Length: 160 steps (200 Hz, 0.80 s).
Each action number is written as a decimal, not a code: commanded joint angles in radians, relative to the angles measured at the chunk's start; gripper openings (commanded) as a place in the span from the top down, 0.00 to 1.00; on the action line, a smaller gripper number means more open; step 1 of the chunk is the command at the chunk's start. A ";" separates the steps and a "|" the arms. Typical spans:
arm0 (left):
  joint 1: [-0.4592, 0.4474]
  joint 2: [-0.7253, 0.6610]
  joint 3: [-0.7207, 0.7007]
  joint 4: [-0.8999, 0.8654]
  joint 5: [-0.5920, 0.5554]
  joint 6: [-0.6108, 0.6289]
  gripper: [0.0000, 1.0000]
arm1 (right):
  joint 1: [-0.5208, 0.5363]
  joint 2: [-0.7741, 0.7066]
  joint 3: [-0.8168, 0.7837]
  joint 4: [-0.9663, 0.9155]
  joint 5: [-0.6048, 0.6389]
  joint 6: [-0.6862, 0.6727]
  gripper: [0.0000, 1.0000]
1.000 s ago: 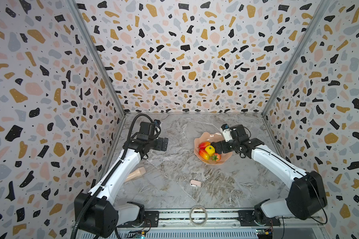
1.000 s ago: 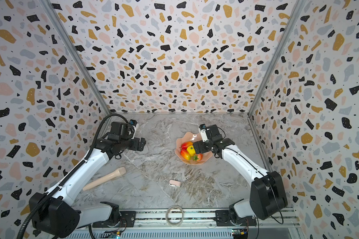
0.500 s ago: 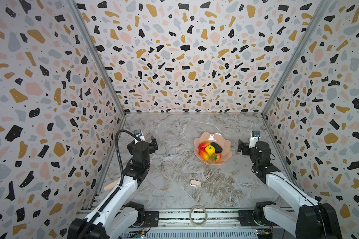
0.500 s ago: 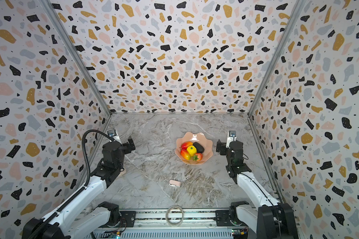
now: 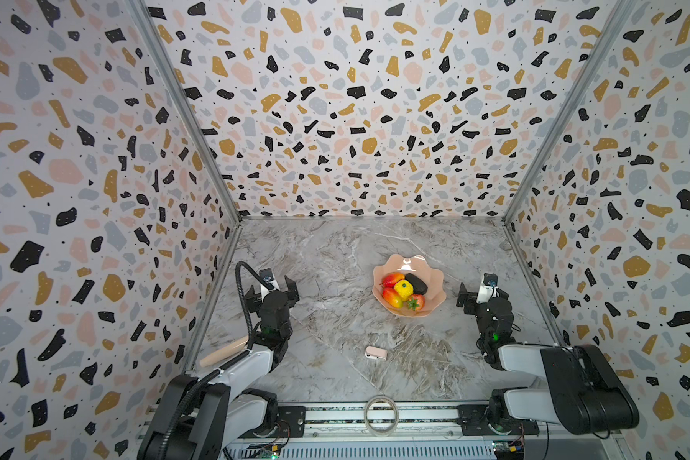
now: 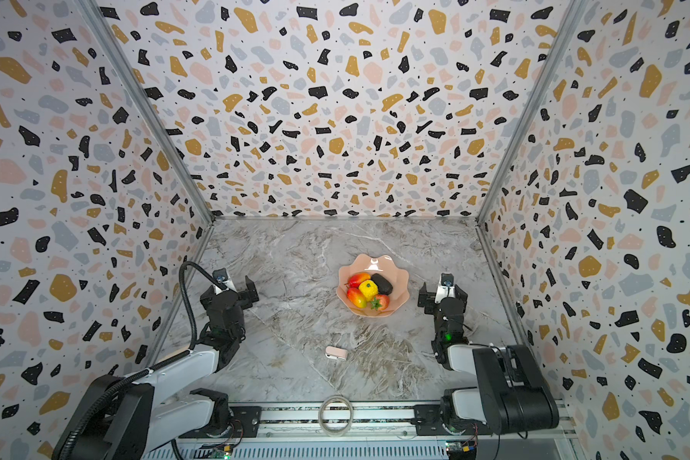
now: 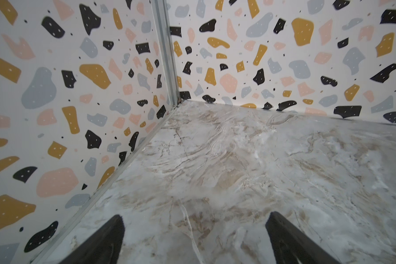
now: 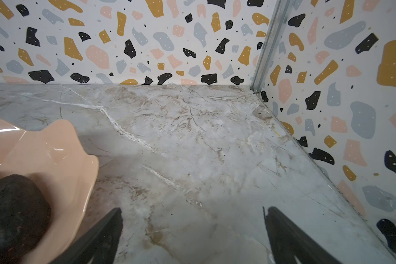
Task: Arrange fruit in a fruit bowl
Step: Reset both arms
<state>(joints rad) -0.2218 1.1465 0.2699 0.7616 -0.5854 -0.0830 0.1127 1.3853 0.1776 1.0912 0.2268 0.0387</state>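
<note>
glossy scalloped bowl (image 5: 409,261) holds five fruits (image 5: 403,289); left gripper (image 7: 195,216), right gripper (image 8: 193,208) gape empty.

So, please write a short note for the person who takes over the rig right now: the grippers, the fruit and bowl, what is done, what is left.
Left gripper: open, empty, over bare table.
Right gripper: open, empty, beside the fruit bowl, not touching it.
Fruit: all five lie in the bowl: far mango, near mango, bumpy yellow fruit, strawberry, dark oval.
Done: every fruit is in the bowl.
Left: probably nothing; perhaps check the arrangement. The pink clip and the beige cylinder on the table are not fruit.
</note>
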 commanded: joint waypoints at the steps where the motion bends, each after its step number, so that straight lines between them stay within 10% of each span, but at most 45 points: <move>1: 0.012 0.028 -0.065 0.179 -0.009 0.056 0.00 | -0.016 0.105 -0.009 0.259 -0.020 -0.012 0.01; 57: 0.056 0.312 -0.155 0.641 0.042 0.074 0.00 | -0.020 0.109 0.013 0.196 -0.038 -0.014 0.01; 73: 0.064 0.233 -0.103 0.405 0.074 0.045 0.00 | -0.019 0.108 0.014 0.193 -0.037 -0.014 0.01; 160: 0.078 0.249 -0.112 0.449 0.087 0.045 0.00 | -0.002 0.118 0.018 0.197 -0.017 -0.026 0.01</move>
<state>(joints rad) -0.1505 1.4075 0.1448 1.1687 -0.5049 -0.0376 0.1017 1.5059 0.1738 1.2659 0.1951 0.0257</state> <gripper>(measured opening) 0.995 0.990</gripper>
